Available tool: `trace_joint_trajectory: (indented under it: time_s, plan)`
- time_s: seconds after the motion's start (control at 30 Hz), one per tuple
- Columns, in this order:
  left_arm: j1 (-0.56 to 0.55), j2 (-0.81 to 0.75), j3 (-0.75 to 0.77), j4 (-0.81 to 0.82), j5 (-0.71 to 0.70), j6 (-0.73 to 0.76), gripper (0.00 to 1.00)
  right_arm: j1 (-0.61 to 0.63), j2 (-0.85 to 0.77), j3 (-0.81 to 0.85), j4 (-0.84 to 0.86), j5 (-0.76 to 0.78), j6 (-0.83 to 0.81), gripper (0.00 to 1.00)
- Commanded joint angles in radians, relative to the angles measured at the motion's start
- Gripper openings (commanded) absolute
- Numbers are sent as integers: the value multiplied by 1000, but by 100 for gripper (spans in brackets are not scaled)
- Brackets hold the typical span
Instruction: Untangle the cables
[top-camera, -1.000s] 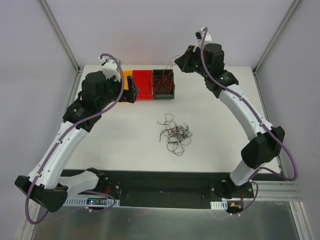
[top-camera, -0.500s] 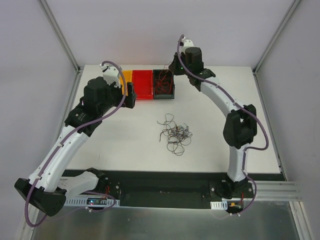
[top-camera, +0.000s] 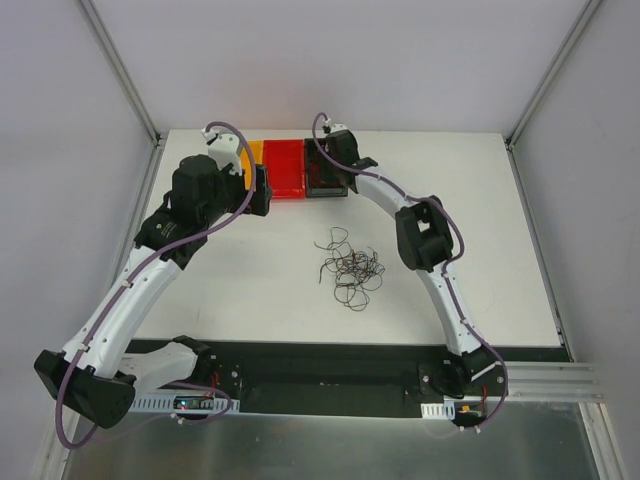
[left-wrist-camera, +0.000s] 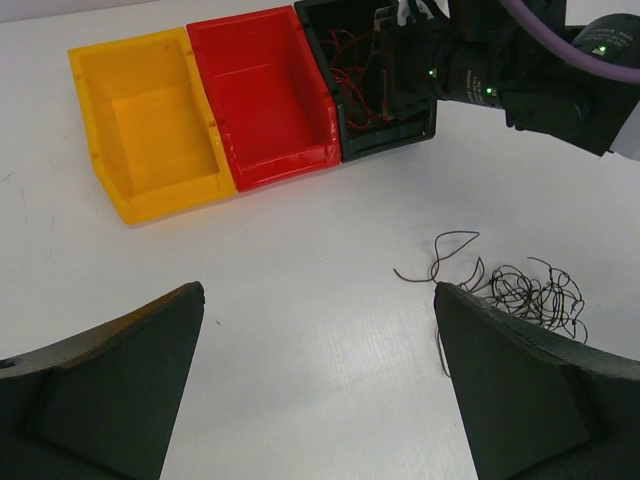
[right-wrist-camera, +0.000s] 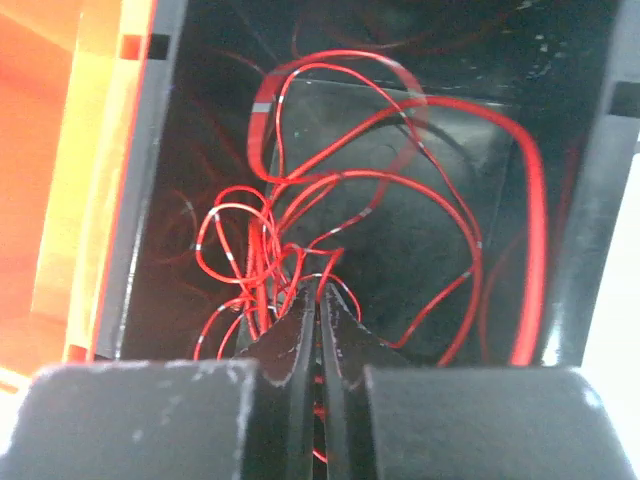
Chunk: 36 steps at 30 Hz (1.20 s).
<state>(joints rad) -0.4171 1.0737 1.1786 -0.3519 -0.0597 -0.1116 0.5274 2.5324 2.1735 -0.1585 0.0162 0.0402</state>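
Observation:
A loose tangle of hair-thin dark cables (top-camera: 350, 268) lies on the white table mid-field; it also shows in the left wrist view (left-wrist-camera: 520, 295). My right gripper (right-wrist-camera: 320, 290) is down inside the black bin (right-wrist-camera: 590, 200), jaws pressed nearly together on a thin red cable among several red cables (right-wrist-camera: 300, 190) lying in the bin. From above, the right gripper (top-camera: 327, 165) covers the right part of the black bin (top-camera: 312, 190). My left gripper (left-wrist-camera: 318, 300) is wide open and empty above bare table, left of the tangle.
A red bin (top-camera: 283, 170) and a yellow bin (left-wrist-camera: 150, 130) stand in a row left of the black bin (left-wrist-camera: 390, 135) at the table's far edge; both look empty. The right arm arches over the table right of the tangle.
My right arm has swung left and down from high behind the bins into the black bin, bringing a thin cable with it. The left arm has barely moved.

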Motion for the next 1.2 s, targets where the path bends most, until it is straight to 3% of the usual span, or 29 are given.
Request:
trace_joint_trajectory:
  time_s: [0.0, 0.17, 0.33, 0.47, 0.57, 0.77, 0.83, 1.0, 1.17]
  plan:
    - [8, -6, -1, 42, 23, 0, 98, 34, -14, 111, -44, 114, -26, 7]
    - [12, 25, 3, 42, 58, -17, 98, 34, -119, 118, -133, 162, -94, 29]
    - [26, 55, 3, 45, 81, -25, 98, 36, -233, 115, -249, 168, -161, 43]
    - [29, 68, -7, 50, 118, -36, 97, 34, -351, 19, -328, 173, -148, 51]
    - [29, 112, -4, 56, 142, -34, 97, 36, -534, -194, -337, 108, -99, 55]
    - [12, 267, 26, 76, 464, -69, 80, 36, -930, -818, -194, -143, -57, 69]
    - [-11, 323, 29, 83, 507, -69, 79, 34, -1024, -973, -155, -179, -43, 73]
    - [-106, 454, 33, 90, 485, -19, 87, 33, -1216, -1308, 8, -196, 55, 80]
    - [-167, 647, 102, 110, 466, -68, 84, 26, -1273, -1455, 114, -119, 105, 81]
